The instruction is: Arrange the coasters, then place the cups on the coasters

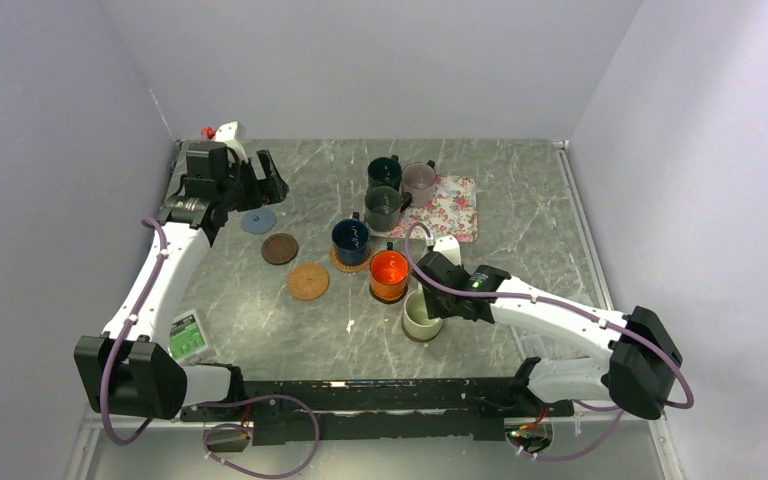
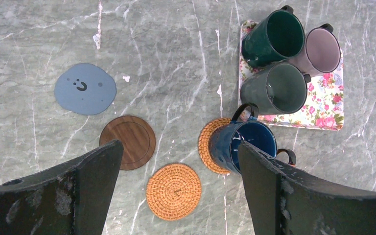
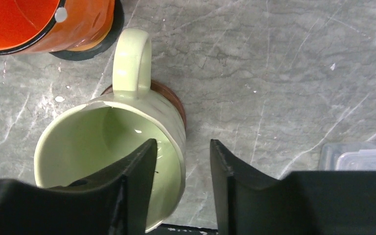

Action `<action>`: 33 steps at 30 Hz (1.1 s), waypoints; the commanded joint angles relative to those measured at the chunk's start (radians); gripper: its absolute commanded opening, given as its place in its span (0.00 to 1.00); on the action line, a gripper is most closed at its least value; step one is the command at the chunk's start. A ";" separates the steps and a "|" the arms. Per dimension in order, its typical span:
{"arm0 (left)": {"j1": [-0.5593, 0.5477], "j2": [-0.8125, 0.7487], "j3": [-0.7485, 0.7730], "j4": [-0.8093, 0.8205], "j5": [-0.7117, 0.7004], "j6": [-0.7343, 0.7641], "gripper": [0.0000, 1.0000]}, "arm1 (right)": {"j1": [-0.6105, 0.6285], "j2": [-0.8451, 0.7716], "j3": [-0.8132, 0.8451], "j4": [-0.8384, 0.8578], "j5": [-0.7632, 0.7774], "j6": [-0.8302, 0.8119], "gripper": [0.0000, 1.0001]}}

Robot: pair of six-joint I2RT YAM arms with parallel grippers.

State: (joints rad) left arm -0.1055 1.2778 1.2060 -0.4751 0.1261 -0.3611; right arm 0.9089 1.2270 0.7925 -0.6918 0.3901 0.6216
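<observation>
The cream cup [image 3: 107, 147] stands on a dark brown coaster [image 3: 174, 100] near the front. My right gripper [image 3: 182, 143] is open astride the cup's rim, one finger inside and one outside, with gaps to the wall. The orange cup [image 1: 389, 272] sits on a black coaster [image 3: 103, 41], and the navy cup [image 2: 247, 142] on a tan woven coaster [image 2: 208, 144]. Bare on the table lie another tan woven coaster [image 2: 173, 191], a dark brown coaster [image 2: 129, 142] and a grey-blue coaster [image 2: 85, 88]. Dark green [image 2: 273, 36], mauve [image 2: 321, 49] and dark grey [image 2: 276, 89] cups crowd the floral mat. My left gripper [image 2: 178, 146] hangs open, high above the coasters.
The floral mat [image 1: 455, 215] lies at the back centre. A clear plastic container [image 3: 357, 156] sits right of the cream cup. A green-and-white packet [image 1: 188, 335] lies by the left arm's base.
</observation>
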 commanded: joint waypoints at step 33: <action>-0.003 -0.020 -0.003 0.038 0.013 -0.005 0.94 | -0.405 0.546 0.740 0.304 -0.146 -0.452 0.73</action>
State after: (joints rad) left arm -0.1055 1.2778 1.2057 -0.4751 0.1177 -0.3614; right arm 0.5335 1.6897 1.4189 -0.4545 0.2562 0.2184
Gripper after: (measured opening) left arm 0.935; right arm 0.747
